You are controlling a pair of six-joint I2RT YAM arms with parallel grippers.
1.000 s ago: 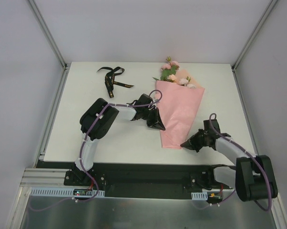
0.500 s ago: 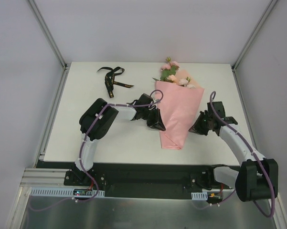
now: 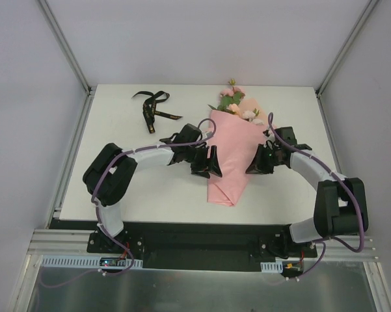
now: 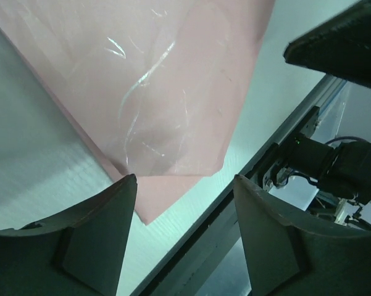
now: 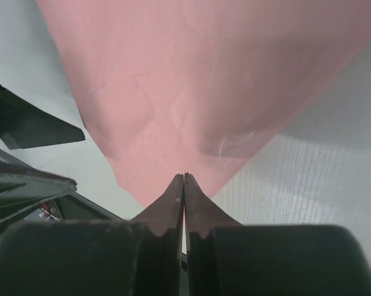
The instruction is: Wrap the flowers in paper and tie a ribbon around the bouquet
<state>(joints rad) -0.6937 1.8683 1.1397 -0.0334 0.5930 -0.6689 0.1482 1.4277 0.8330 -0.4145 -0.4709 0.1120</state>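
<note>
The bouquet (image 3: 231, 156), wrapped in pink, blossoms (image 3: 237, 104) at the far end, lies centred on the table (image 3: 117, 143). My left gripper (image 3: 213, 166) has just spread its jaws wide, releasing it; my right gripper (image 3: 254, 166), pinched shut and empty, has moved beside it. The ribbon (image 3: 153, 107) lies untouched: tying remains.

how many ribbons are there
1. The ribbon lies crumpled at the far left of the table, apart from the bouquet. Another could be hidden under it.
</note>
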